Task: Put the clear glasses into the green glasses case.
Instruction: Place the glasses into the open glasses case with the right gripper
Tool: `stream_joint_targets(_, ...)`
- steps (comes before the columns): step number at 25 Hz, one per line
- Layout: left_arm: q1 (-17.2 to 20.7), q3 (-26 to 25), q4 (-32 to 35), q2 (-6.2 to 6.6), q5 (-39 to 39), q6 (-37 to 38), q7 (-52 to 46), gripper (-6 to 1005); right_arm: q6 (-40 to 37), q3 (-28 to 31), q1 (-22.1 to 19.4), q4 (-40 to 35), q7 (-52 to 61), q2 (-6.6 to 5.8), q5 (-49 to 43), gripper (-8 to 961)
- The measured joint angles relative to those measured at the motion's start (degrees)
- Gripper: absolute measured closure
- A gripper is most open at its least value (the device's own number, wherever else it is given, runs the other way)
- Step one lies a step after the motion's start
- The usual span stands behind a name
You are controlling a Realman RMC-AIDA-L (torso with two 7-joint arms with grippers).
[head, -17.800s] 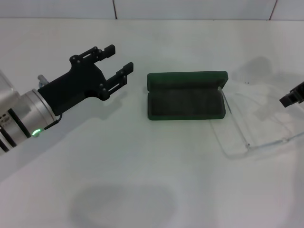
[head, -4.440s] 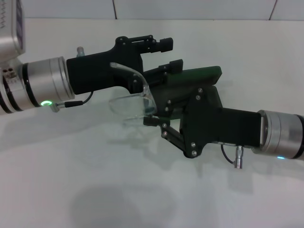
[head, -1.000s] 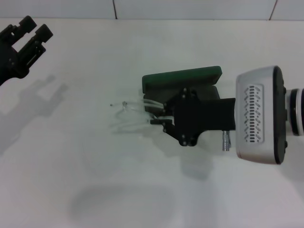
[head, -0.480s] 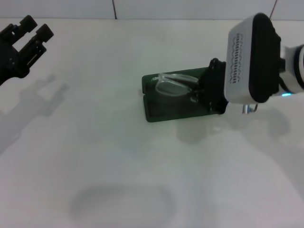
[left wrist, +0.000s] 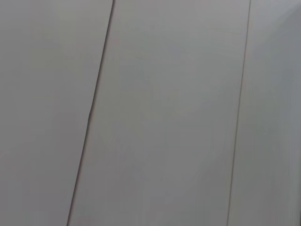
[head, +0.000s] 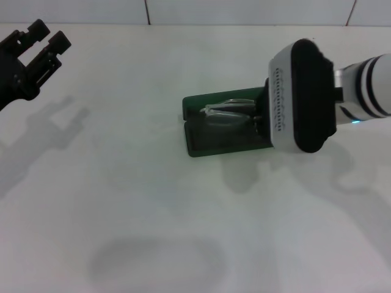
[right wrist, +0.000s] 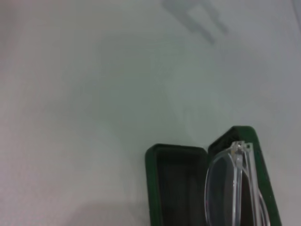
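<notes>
Right gripper (head: 258,117), fingers hidden behind its wrist housing so its grip could not be judged, had moved the clear glasses (head: 227,110) over the open green glasses case (head: 201,146). Left gripper (head: 41,41), fingers spread, had risen and moved to the far left above the white table (head: 153,213).

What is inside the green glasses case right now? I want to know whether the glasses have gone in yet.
The clear glasses, folded, are over the open green glasses case, against its lid. The right arm's wrist hides the case's right end and the right gripper, so whether they are seated is unclear.
</notes>
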Motion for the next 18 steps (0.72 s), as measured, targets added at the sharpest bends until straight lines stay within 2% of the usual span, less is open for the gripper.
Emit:
stream_joint_targets(7, -0.39, 0.02, 0.01, 0.00, 0.05, -0.01, 0.00, 484, 1.77, -3.60, 1.08, 1.50, 0.75, -0.01, -2.12, 869)
stream_joint_targets(13, -0.61, 0.02, -0.13, 0.00, 0.05, -0.66, 0.50, 484, 7.15, -9.02, 1.10, 2.89, 6.46, -0.01, -10.35, 868)
stream_joint_targets(18, -0.68, 0.04, -0.13, 0.00, 0.07, -1.06, 0.68, 485, 8.55, -11.00, 1.68, 3.71, 7.99, -0.01, -10.72, 867)
